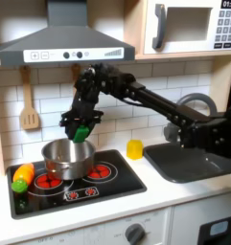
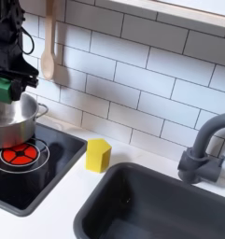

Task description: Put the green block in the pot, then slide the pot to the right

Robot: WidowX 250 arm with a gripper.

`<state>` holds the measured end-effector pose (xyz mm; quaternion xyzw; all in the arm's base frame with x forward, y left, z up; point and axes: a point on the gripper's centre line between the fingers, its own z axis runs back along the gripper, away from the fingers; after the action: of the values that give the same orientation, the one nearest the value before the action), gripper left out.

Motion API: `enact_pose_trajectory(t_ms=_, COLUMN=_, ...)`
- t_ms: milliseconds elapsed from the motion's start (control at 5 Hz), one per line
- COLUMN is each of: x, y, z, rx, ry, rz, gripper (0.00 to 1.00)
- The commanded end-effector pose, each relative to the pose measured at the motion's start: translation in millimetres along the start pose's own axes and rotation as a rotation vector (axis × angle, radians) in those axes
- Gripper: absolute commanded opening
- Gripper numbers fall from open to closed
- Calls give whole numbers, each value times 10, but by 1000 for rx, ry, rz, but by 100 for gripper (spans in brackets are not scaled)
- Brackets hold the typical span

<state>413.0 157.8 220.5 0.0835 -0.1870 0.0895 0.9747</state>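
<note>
One black WidowX arm [image 1: 146, 96] reaches from the first exterior view's right toward the stove. One dark sink basin [image 2: 156, 205] with one grey faucet [image 2: 203, 149]. One black cooktop [image 1: 74, 187] with two red burner rings. One silver pot [image 1: 67, 158] sits at the back of the cooktop, seen in both exterior views. One wooden spatula [image 1: 29, 100] hangs on the tile wall. One orange-and-green toy vegetable [image 1: 22, 177] lies on the cooktop's left edge in the first exterior view. One yellow block [image 1: 134, 148] stands between cooktop and sink. One gripper [image 1: 81, 129], jaws clamped on one green block [image 1: 81, 132], held just above the pot's rim, not inside.
</note>
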Motion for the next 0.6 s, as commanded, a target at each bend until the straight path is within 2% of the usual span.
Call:
enact_pose_trajectory(t_ms=0, x=43, y=8, z=-96, rx=1, ry=3, rz=-19, gripper=0)
enact_pose_trajectory(t_ms=200, x=70, y=21, z=-76, rx=0, ry=-8, rz=-29, gripper=0)
enact_pose_trajectory(t_ms=400, x=73, y=8, z=-43, rx=-7, ry=8, rz=-46, gripper=100)
